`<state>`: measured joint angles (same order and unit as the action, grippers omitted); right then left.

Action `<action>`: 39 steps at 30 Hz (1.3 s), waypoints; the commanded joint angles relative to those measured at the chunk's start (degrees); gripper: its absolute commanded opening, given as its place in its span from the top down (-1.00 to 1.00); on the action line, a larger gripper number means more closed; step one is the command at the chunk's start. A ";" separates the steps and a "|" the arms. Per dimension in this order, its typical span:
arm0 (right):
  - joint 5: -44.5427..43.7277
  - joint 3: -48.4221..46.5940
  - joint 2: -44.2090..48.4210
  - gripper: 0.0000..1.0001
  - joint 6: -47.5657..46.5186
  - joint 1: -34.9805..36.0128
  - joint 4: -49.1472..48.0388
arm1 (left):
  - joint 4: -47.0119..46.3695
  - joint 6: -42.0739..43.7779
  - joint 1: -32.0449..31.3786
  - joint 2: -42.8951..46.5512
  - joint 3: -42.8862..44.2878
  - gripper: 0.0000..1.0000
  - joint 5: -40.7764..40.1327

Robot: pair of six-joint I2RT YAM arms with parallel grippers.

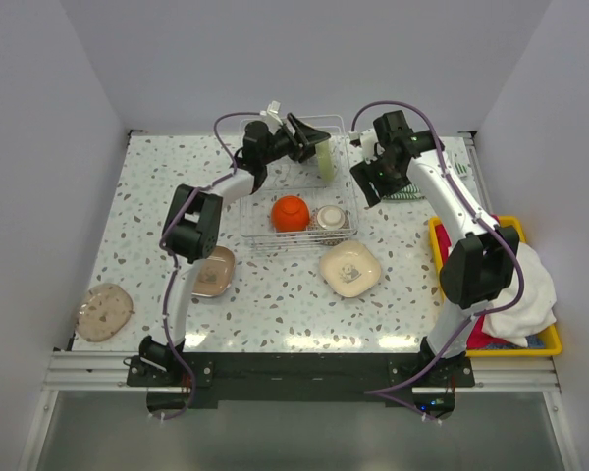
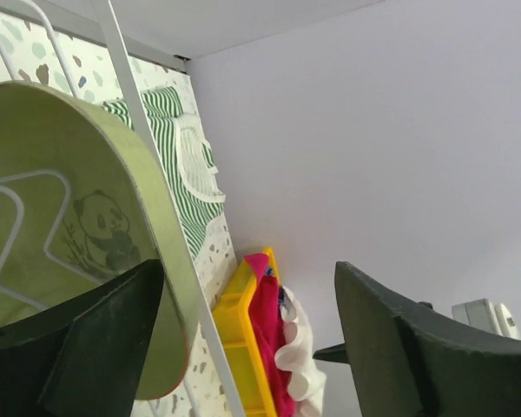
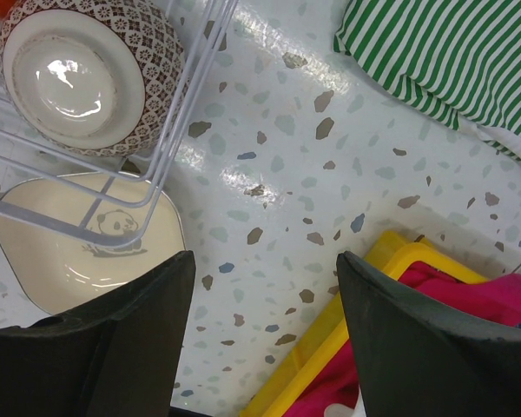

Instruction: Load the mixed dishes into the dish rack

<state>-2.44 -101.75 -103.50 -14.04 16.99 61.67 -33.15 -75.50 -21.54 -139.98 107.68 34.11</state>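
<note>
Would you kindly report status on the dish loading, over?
Left pincer open beside green plate, upright in dish rack. Right pincer open, empty. Orange bowl, grey bowl racked. Cream plate, brown plate, pale plate outside.

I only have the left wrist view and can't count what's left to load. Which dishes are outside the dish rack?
Observer: Three. A cream panda plate lies just in front of the dish rack, a brown plate sits off its near-left corner, and a pale round plate is at the near-left corner of the table.
Operator: What's inside besides my green plate?
Observer: An orange-red bowl and a grey patterned bowl, side by side at the near end.
Operator: And the right claw?
Observer: It is open and holding nothing, over the table between the rack's corner and the yellow tray.
</note>
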 commanded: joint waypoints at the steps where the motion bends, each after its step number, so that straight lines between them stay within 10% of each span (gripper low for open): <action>1: -0.55 0.06 2.87 -0.41 -0.37 0.15 -0.94 | 2.29 1.94 -1.49 5.24 2.54 -0.93 -3.61; 21: 1.73 0.77 4.36 -0.42 0.86 0.14 -1.99 | 51.60 39.09 6.93 26.93 -7.09 -1.00 -15.30; 34: 8.40 -0.81 6.21 -0.40 -4.48 -0.03 -1.91 | 81.02 125.25 16.35 59.91 -32.35 -0.72 -3.97; 39: 13.95 15.80 16.79 -0.29 -17.66 -0.21 -2.23 | 83.51 135.00 14.52 67.46 -37.70 -0.69 2.70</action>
<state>5.61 -98.61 -98.08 -20.10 16.95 59.83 44.18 40.66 -5.37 -77.08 73.95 28.36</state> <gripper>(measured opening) 0.654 0.850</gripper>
